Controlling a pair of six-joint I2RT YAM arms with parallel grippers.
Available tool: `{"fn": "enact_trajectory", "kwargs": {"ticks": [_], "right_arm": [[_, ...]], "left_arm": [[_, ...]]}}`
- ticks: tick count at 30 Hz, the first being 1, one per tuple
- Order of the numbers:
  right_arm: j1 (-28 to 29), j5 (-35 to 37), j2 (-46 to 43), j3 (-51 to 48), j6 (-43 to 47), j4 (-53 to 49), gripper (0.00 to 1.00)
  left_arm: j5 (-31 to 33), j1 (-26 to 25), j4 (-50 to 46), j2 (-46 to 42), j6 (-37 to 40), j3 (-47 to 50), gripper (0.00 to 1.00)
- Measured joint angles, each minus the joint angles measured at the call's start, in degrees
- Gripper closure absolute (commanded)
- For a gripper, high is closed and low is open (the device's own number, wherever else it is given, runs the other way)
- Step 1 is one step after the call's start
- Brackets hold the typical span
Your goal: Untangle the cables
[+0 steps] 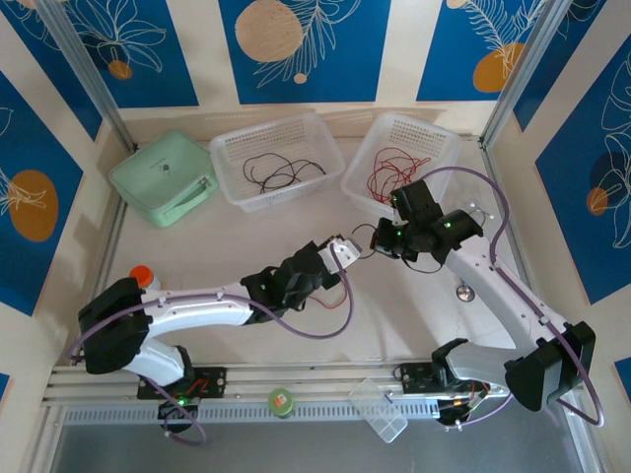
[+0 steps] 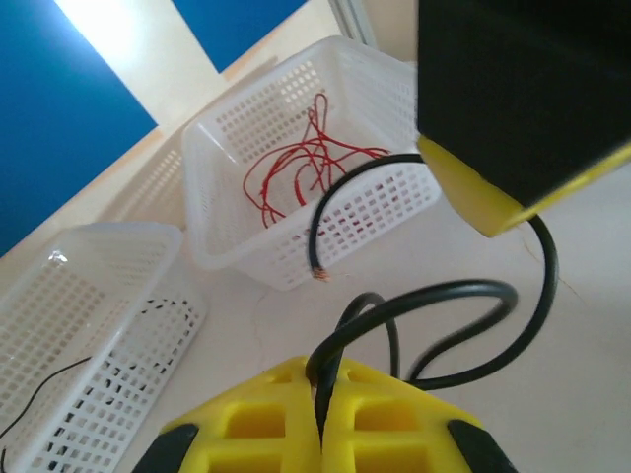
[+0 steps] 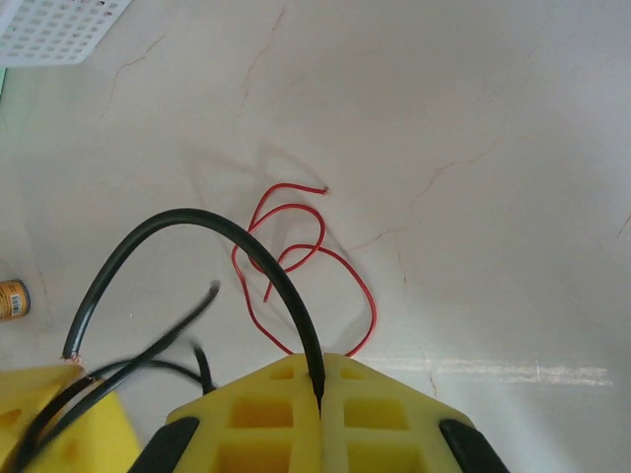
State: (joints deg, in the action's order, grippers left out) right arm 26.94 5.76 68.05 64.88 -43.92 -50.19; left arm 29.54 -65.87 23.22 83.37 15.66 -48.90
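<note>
White/blk arms [image 1: 197, 313], purple cables [image 1: 317, 336], yellow fingers [image 2: 256, 424]

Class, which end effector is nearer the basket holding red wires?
Right. The right end effector sits just before that basket; the left end effector is farther left.

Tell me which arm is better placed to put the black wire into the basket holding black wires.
Left, probably. Both grippers are shut on the black wire, but the left gripper is nearer the basket with black wires; the right gripper sits in front of the basket with red wires.
</note>
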Motion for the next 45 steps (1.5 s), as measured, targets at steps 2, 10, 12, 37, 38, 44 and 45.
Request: {"fn": "enact_trajectory", "kwargs": {"ticks": [2, 10, 12, 37, 38, 44, 45], "right_arm": [[-0.04, 0.0, 0.0, -0.09, -0.22, 0.0, 1.0], [-1.51, -0.68, -1.51, -2.32, -2.45, 4.15, 1.0], [-3.17, -0.17, -2.19, -3.58, -2.89, 4.28, 1.0], [0.79, -0.66, 3.78, -9.55, -6.73, 9.42, 1.0], [0.76, -0.22, 3.87, -9.55, -6.69, 9.55, 1.0], [0.52, 0.44, 5.51, -7.89, -4.96, 10.12, 1.0], [0.35, 0.42, 6.32, -6.47, -4.28, 10.12, 1.0]], "left_arm": [[0.92, 0.17, 0.39, -0.7, 0.22, 0.17, 1.0], [-1.01, 0.5, -3.85, -12.92, -1.73, 4.13, 1.0], [-1.95, 1.2, -6.78, -16.57, -3.15, 4.46, 0.99], [-2.8, 1.9, -12.13, -36.7, -6.03, 7.06, 0.85], [-1.64, 1.97, -11.3, -37.38, -4.83, 7.28, 0.8], [5.62, 3.8, -5.4, -41.35, -0.31, 8.26, 0.78], [6.67, 4.39, -4.68, -41.51, 0.17, 8.26, 0.77]]}}
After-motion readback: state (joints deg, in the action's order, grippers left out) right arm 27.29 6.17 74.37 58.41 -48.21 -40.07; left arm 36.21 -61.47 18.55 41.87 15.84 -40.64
